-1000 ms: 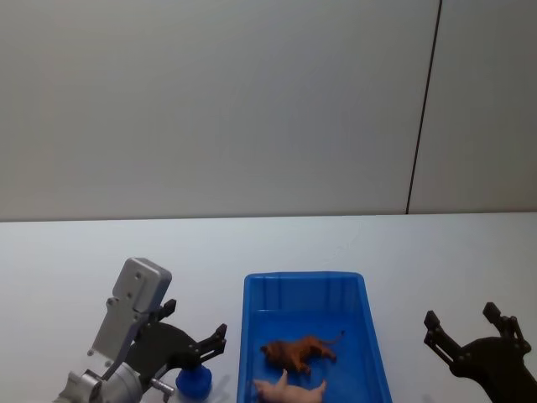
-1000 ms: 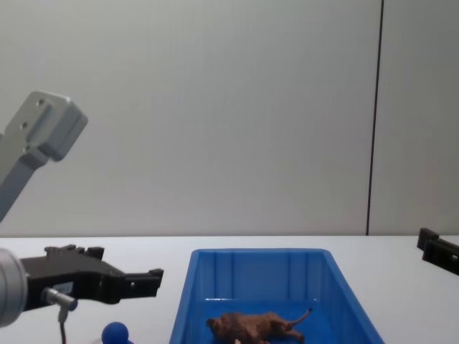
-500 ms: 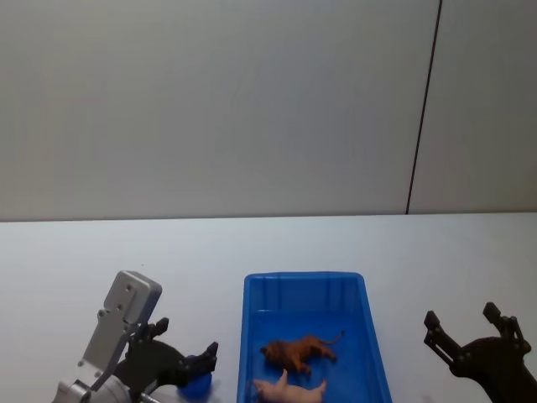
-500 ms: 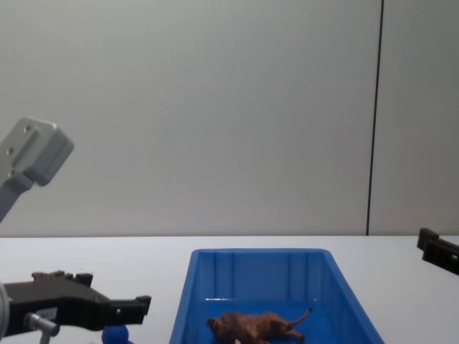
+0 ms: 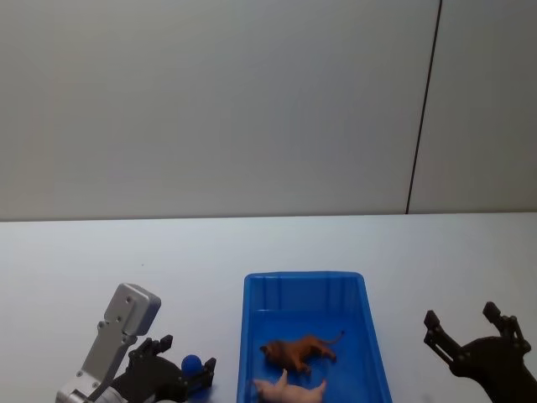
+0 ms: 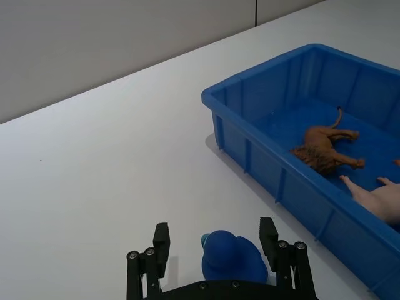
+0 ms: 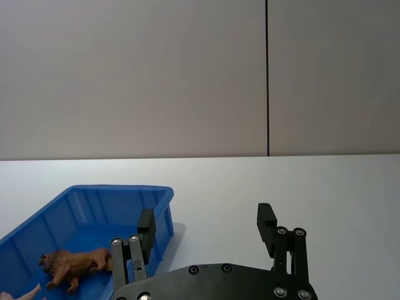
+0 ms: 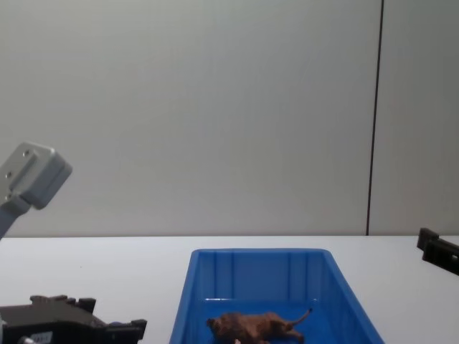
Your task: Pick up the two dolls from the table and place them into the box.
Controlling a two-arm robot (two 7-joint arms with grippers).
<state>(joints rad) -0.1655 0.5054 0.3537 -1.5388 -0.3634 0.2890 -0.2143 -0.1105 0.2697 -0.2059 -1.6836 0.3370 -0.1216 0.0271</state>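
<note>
My left gripper [image 6: 215,247] is low on the table [image 6: 94,162], fingers spread around the blue toy [image 6: 232,257] — not clamped. The brown animal [image 5: 299,350] lies in the box [image 5: 252,336]. My right gripper [image 7: 206,228] hangs open beside it.

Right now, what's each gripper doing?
Left gripper: open, fingers either side of the blue toy on the table.
Right gripper: open, empty.

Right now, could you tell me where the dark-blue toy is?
The dark-blue toy sits on the table, left of the box, between the left tool's open fingers.
</note>
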